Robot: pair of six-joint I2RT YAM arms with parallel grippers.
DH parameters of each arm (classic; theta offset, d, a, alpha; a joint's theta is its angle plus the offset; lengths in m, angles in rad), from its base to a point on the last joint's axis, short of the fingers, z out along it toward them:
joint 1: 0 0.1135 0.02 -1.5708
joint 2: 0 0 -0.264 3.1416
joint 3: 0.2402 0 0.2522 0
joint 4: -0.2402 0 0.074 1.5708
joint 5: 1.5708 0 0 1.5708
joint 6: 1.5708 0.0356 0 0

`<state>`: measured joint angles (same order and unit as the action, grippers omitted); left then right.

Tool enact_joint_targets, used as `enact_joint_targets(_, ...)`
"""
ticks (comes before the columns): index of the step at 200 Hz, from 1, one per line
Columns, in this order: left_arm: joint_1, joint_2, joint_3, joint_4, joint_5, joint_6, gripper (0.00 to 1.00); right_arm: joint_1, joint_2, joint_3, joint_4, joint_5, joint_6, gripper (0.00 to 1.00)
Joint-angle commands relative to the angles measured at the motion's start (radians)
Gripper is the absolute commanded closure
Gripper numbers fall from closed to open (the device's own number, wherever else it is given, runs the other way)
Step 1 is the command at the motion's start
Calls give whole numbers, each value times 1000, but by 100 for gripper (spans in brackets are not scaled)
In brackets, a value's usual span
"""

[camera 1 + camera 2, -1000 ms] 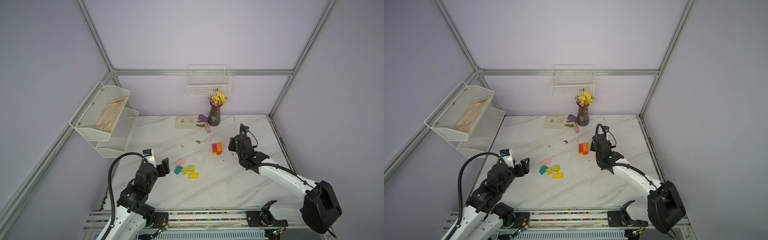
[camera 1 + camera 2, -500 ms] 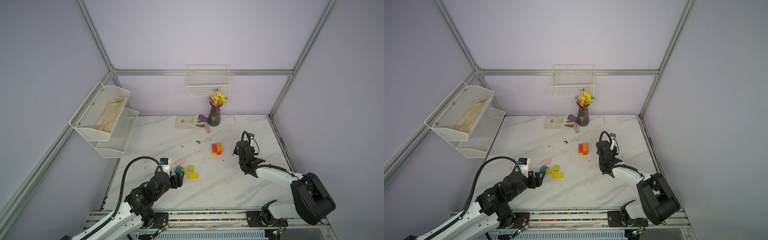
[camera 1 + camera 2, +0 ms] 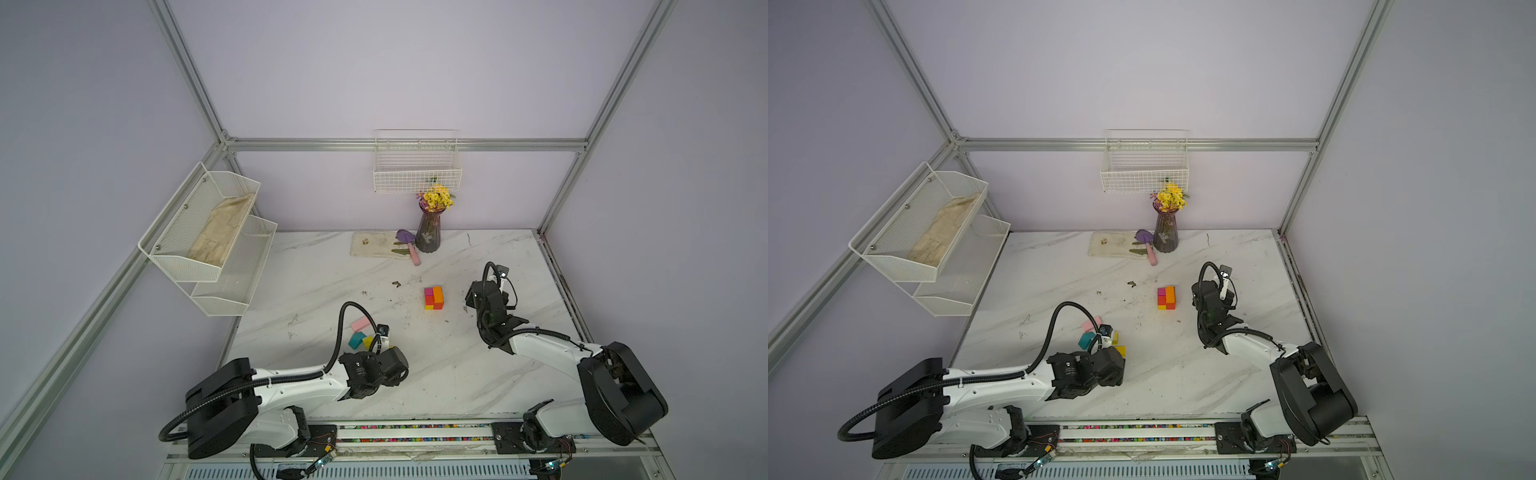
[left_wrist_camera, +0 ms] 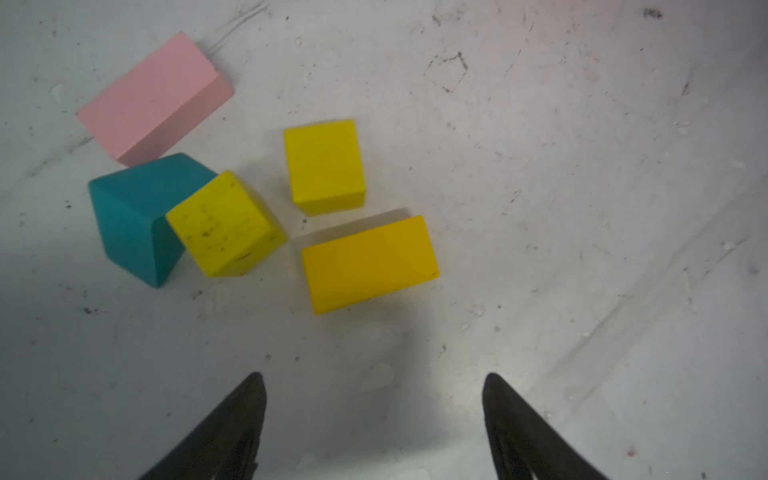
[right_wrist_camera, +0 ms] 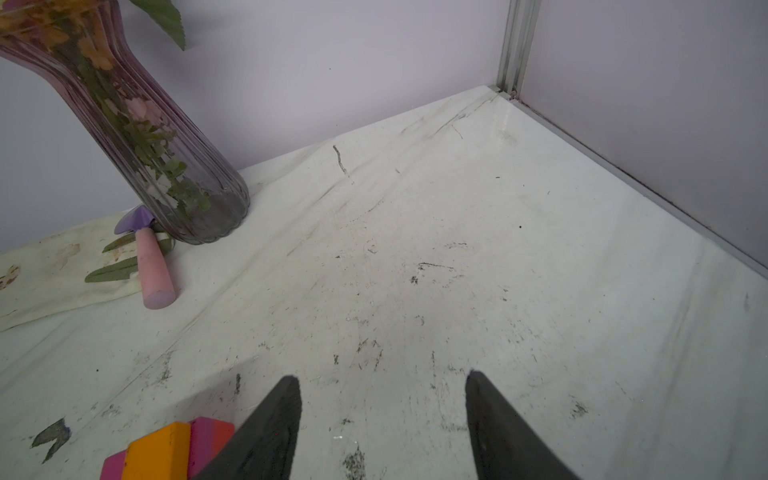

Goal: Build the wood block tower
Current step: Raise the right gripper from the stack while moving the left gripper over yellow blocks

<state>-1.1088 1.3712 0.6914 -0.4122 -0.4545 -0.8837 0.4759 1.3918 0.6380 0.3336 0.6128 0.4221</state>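
"Wood blocks (image 3: 360, 323) first: where do you have them?"

"Five lie loose toward the front left of the tabletop (image 3: 457, 374), right ahead of my left gripper (image 4: 372, 376). On the left wrist camera I see a pink brick (image 4: 153, 99) lying flat and a teal house-shaped piece (image 4: 129, 216) just beside it. A scuffed yellow cube (image 4: 224, 224) sits askew, touching the teal one. A cleaner yellow cube (image 4: 326, 164) stands apart from those, with a yellow brick (image 4: 370, 262) just beside it."

"And that gripper?"

"Released, jaws spread wide with nothing between them, over bare tabletop just short of the yellow brick."

"Where is the tower?"

"I have the tower (image 3: 433, 298) as a low cluster near the middle of the tabletop, well apart from the loose blocks. Red, orange, magenta and yellow faces show in both top views. My right gripper (image 5: 381, 376) sits just to its right, jaws parted and holding nothing. On the right wrist camera the orange and magenta blocks peek out beside one finger (image 5: 270, 428), and I cannot tell whether they touch."

"Containers?"

"A two-tier mesh shelf (image 3: 178, 264) hangs on the left wall, with a beige cloth (image 3: 220, 232) lying in its upper tier. A white wire basket (image 3: 415, 183) hangs on the back wall. Below it a ribbed purple vase (image 3: 428, 237) stands upright at the back of the tabletop, holding yellow flowers (image 3: 435, 198) and leafy stems. Just beside the vase lies a stained mat (image 3: 372, 244), and a small purple trowel (image 5: 151, 266) with a pink handle rests on its edge."
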Motion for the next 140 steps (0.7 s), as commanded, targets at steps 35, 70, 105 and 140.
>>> enact_joint_targets(35,-2,146,201,-78,-113,-95,19,-5,-33,-12,30,18,19,34)
enact_joint_targets(70,3,190,240,-155,-155,-130,12,-5,3,6,30,25,16,34)
enact_joint_targets(105,8,243,259,-145,-141,-134,10,-5,6,8,29,28,15,34)
enact_joint_targets(140,35,292,275,-128,-108,-146,10,-5,11,12,28,28,14,33)
